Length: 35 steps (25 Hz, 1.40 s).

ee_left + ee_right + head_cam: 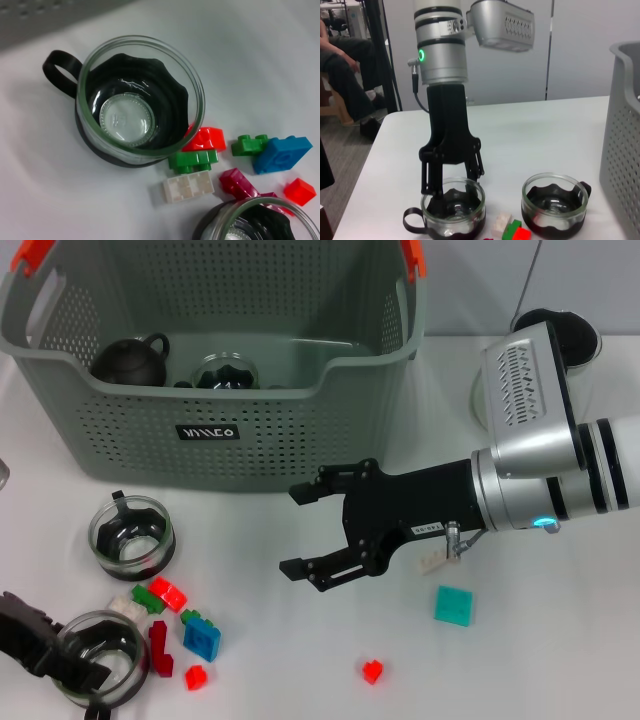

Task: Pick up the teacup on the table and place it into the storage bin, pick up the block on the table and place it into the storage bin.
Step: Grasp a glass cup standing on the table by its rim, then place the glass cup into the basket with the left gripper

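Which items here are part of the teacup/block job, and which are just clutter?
Job items:
storage bin
teacup by the bin
near teacup, left gripper at its rim
block pile
teal block
small red block
right gripper, open, empty, above the table

Not part of the job:
dark teapot and glass cup, already inside the bin

My left gripper (70,665) runs off the head view's edge at eight o'clock, covering part of the near teacup (100,658). That cup is cropped in my left wrist view, only part of it showing. The storage bin (250,440) loses the top of its far wall at twelve o'clock, and its label's lettering is too small to read.
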Motion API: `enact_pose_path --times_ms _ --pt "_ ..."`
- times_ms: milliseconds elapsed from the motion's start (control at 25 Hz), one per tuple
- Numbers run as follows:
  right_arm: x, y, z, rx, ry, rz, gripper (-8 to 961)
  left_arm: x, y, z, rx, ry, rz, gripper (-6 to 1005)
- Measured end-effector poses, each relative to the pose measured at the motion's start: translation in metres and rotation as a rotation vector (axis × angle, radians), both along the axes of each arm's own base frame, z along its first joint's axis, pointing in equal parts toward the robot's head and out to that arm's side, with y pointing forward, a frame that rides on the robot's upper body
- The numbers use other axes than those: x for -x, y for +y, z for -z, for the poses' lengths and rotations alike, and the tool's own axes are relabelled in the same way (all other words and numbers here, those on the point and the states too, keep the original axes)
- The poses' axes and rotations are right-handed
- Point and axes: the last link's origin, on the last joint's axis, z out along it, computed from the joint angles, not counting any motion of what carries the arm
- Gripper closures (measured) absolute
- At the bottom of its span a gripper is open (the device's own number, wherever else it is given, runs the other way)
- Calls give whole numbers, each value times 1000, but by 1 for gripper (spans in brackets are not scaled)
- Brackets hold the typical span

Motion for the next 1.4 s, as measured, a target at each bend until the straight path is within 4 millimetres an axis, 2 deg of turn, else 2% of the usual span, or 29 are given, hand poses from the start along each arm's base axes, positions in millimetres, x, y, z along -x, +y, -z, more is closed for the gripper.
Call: enact_pose_path --times_ms 480,720,800,1400 --pt "3 2 -3 -7 13 -2 38 3 6 0 -39 36 -29 190" --pt "4 2 -4 -9 23 -2 37 4 9 2 -38 49 -22 365" --pt "4 3 -4 -11 23 -1 37 4 10 2 -38 52 -20 564" --pt "5 4 -5 -17 23 -6 37 2 14 -1 -45 55 -15 916"
